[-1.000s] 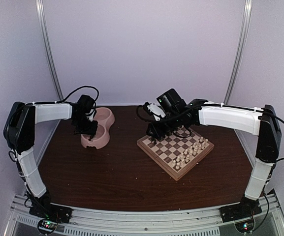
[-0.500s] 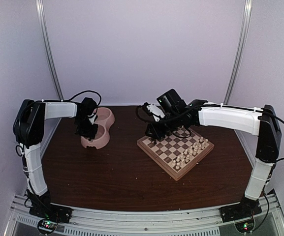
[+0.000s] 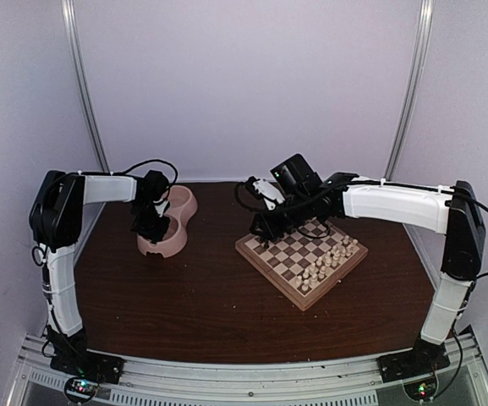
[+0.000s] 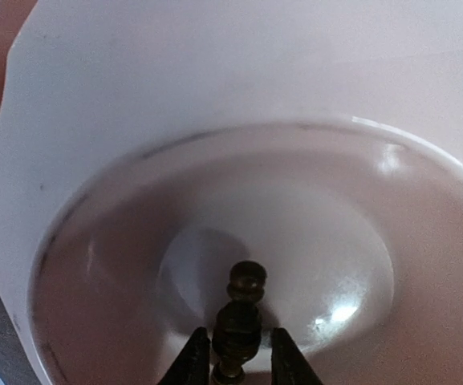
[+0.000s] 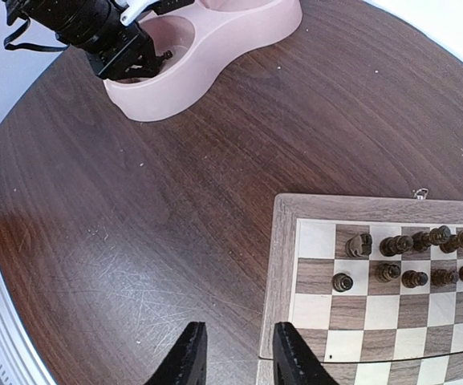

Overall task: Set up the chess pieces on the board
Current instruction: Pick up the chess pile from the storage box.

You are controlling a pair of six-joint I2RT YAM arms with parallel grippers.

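Observation:
My left gripper [image 4: 236, 362] is down inside the near cup of the pink double bowl [image 4: 351, 184]. Its fingers are open and straddle one dark chess piece [image 4: 240, 319] lying on the bowl's floor, with a small gap on the right side. In the top view this gripper [image 3: 152, 227] is over the bowl [image 3: 172, 246]. My right gripper [image 5: 236, 354] is open and empty, hovering over the table just left of the board's tan border [image 5: 284, 265]. Several dark pieces [image 5: 412, 242] stand in two rows on the board's far side.
Cream chessmen [image 3: 329, 261] fill the board's right side in the top view. The board [image 3: 299, 302] sits angled, right of centre. The left arm's black wrist [image 5: 115, 36] and the pink bowl [image 5: 215, 44] show at the upper left of the right wrist view.
The left arm's shoulder and upper link have swung to the right while its gripper stayed at the bowl's near cup. The right arm has not moved.

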